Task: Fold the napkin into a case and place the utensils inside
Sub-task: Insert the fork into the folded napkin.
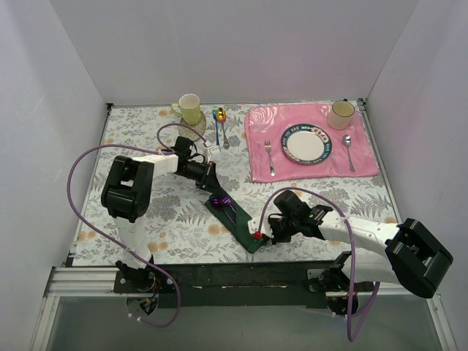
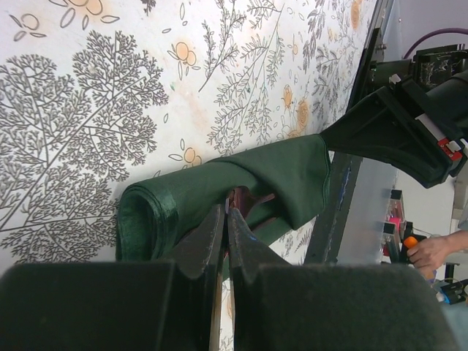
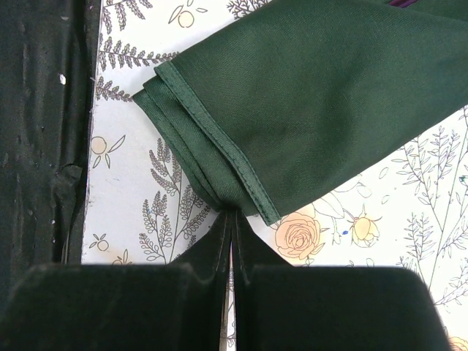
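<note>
The dark green napkin (image 1: 243, 228) lies folded as a narrow case, slanting from the table's middle toward the near edge. The purple utensils (image 1: 221, 202) lie on it near its upper end. My left gripper (image 1: 212, 189) is at that end. In the left wrist view its jaws (image 2: 228, 210) are shut at the case's (image 2: 278, 172) opening, with a thin purple utensil (image 2: 247, 199) edge between the tips. My right gripper (image 1: 262, 235) is at the lower end. In the right wrist view it (image 3: 232, 213) is shut on the layered hem of the napkin (image 3: 314, 95).
A pink placemat (image 1: 257, 164) at the back right carries a plate (image 1: 307, 142), a silver fork (image 1: 269, 157), a silver spoon (image 1: 349, 151) and a cup (image 1: 341, 113). A yellow mug (image 1: 190, 108) and blue and gold spoons (image 1: 219, 121) stand behind. The black table edge (image 3: 36, 146) is close by.
</note>
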Motion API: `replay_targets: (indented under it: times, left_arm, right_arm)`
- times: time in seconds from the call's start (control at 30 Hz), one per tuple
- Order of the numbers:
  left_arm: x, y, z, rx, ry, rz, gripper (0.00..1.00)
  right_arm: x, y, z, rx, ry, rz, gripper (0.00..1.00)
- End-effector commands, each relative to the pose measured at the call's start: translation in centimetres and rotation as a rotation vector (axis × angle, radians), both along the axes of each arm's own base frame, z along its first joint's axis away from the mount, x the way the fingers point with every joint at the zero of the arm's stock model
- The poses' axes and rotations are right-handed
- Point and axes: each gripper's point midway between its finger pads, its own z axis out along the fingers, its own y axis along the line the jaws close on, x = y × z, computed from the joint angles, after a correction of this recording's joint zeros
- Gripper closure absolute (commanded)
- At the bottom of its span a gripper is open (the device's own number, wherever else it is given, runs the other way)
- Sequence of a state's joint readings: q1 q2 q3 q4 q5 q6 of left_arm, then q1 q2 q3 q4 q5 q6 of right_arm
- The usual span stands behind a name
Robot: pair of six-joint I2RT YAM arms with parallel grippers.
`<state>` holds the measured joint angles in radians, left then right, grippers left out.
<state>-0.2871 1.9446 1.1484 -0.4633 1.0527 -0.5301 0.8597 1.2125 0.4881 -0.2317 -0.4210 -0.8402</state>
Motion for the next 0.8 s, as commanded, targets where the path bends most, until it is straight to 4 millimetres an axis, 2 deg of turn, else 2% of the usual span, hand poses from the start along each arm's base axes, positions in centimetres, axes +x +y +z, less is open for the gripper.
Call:
replay_targets:
  times: [0.0,0.23,0.37,0.5,0.57,0.67,0.7,0.77]
  left_arm:
    - [-0.5,-0.9,1.9,-0.023,-0.062,-0.018,1.0]
    - [-0.2,-0.8,2.0,0.004,-0.089,-0.005,0.97]
    - [0.3,-0.3,2.4,0.039,-0.14,0.016,0.78]
    - [1.4,0.3,3.5,0.092,-0.244,0.042,0.66]
    - [2.2,0.7,4.5,0.119,-0.303,0.059,0.63]
    - [2.8,1.2,5.6,0.154,-0.373,0.067,0.53]
    - [3.0,1.4,5.8,0.164,-0.402,0.059,0.46]
    - [3.4,1.8,6.7,0.189,-0.444,0.061,0.42]
  right_arm:
    - [0.2,-0.2,-0.3,-0.029,-0.001,-0.015,0.97]
    - [0.2,-0.2,-0.3,-0.027,-0.004,-0.013,0.97]
    - [0.2,-0.4,-0.3,-0.033,-0.008,-0.017,0.95]
    - [0.2,-0.7,-0.2,-0.04,-0.019,-0.017,0.9]
    - [0.2,-0.9,-0.2,-0.042,-0.024,-0.019,0.86]
    - [0.2,-1.0,-0.1,-0.046,-0.033,-0.018,0.81]
    - [0.2,-1.1,-0.1,-0.049,-0.035,-0.018,0.78]
    - [0.4,-1.3,-0.1,-0.052,-0.047,-0.023,0.73]
